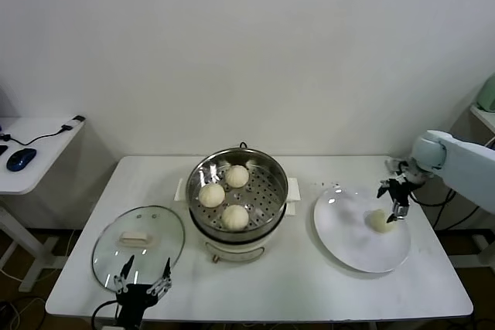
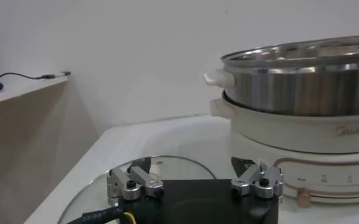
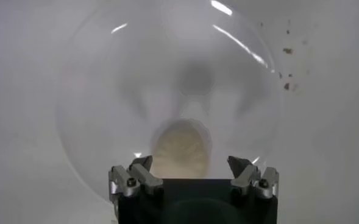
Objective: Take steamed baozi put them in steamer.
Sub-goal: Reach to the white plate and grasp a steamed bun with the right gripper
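Right gripper (image 1: 392, 202), jaws spread, hangs over the last pale cream dough bun (image 1: 378, 220) on the flat white plate (image 1: 348, 249) near the table's right edge; it looks centred, so descend straight and close gently. Left gripper (image 1: 144, 281) idles open at the front edge.

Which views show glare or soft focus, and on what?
Right wrist view: streaks of glare on the white plate, and the last baozi beneath the open right gripper is soft. Left wrist view: the steamer wall gleams. Head view: highlights on the glass lid.
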